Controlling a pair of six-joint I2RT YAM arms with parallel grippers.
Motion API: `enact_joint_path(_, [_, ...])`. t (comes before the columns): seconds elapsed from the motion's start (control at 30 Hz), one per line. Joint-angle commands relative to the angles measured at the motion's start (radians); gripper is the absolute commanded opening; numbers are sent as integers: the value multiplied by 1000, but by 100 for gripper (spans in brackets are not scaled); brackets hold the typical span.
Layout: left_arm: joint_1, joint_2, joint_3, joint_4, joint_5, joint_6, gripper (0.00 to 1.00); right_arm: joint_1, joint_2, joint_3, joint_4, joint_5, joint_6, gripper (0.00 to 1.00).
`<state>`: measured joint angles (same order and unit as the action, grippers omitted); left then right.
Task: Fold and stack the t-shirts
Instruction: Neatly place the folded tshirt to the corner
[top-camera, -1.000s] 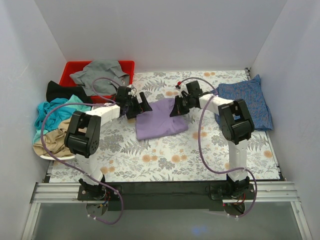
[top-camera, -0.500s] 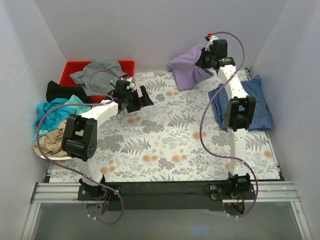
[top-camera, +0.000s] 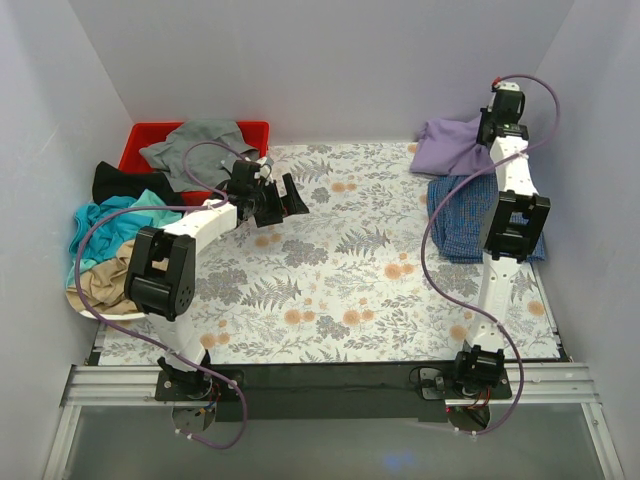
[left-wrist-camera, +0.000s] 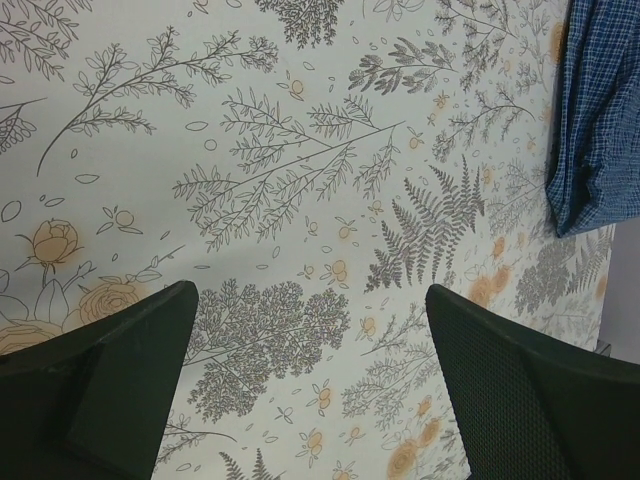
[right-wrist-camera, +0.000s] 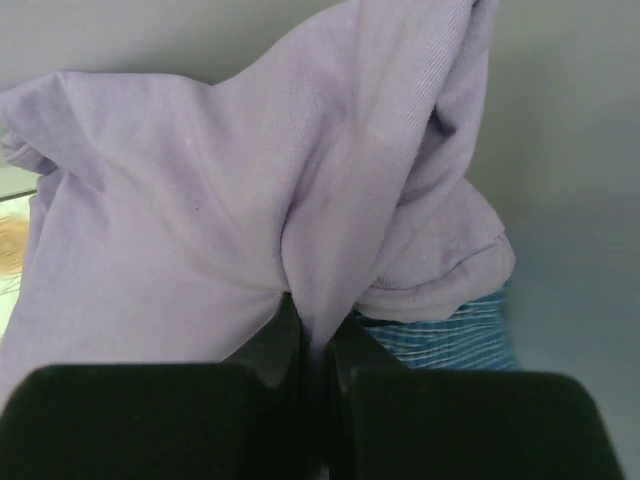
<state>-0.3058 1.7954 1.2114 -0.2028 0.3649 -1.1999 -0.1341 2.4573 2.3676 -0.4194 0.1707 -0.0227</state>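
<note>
My right gripper (top-camera: 492, 131) is shut on the lavender-purple t-shirt (top-camera: 452, 147) and holds it up at the far right, above the blue checked t-shirt (top-camera: 462, 213) that lies folded at the table's right edge. In the right wrist view the lavender cloth (right-wrist-camera: 220, 220) is pinched between my fingertips (right-wrist-camera: 355, 352), with the blue checked shirt (right-wrist-camera: 440, 338) below it. My left gripper (top-camera: 287, 197) is open and empty over the floral cover near the table's middle; in the left wrist view its fingers (left-wrist-camera: 520, 400) are spread wide and the blue shirt (left-wrist-camera: 600, 110) shows at the top right.
A red bin (top-camera: 140, 147) at the far left holds a grey shirt (top-camera: 200, 142). A heap of black (top-camera: 120, 182), teal (top-camera: 115, 220) and tan (top-camera: 105, 280) shirts lies along the left edge. White walls close in the back and sides.
My right arm lifted the lavender shirt off the table's middle and carried it up and right to above the blue checked shirt. My left gripper drew back slightly and stays open.
</note>
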Motion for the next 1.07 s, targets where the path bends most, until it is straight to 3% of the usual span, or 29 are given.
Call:
enact_joint_path(0.0, [-3, -1, 42, 2, 22, 19, 98, -27, 2, 47, 134, 90, -78, 1])
enact_joint_path(0.13, [-3, 16, 48, 0, 29, 19, 98, -36, 34, 39, 171, 128, -128, 2])
enact_joint_path(0.17, [-3, 24, 47, 0, 32, 16, 98, -38, 40, 26, 195, 124, -131, 12])
enact_joint_path(0.2, [-3, 27, 46, 0, 34, 14, 98, -38, 45, 16, 195, 118, -131, 31])
enact_joint_path(0.23, [-3, 28, 48, 0, 39, 13, 98, -36, 46, 3, 195, 102, -126, 78])
enact_joint_path(0.27, [-3, 33, 48, 0, 40, 13, 98, -30, 40, -5, 197, 78, -123, 98])
enact_joint_path(0.5, [-3, 29, 51, -1, 29, 8, 98, 62, -170, -186, 232, 75, -85, 98])
enact_joint_path(0.57, [-3, 6, 48, -1, 26, 11, 98, 100, -259, -304, 245, 116, -79, 98])
enact_joint_path(0.8, [-3, -65, 39, -23, -7, 36, 98, 310, -446, -637, 274, 222, -54, 98])
enact_joint_path(0.93, [-3, -123, 19, -32, -20, 31, 98, 407, -532, -795, 287, 219, -48, 99])
enact_joint_path(1.03, [-3, -180, 11, -43, -40, 33, 98, 507, -606, -858, 277, 301, -40, 98])
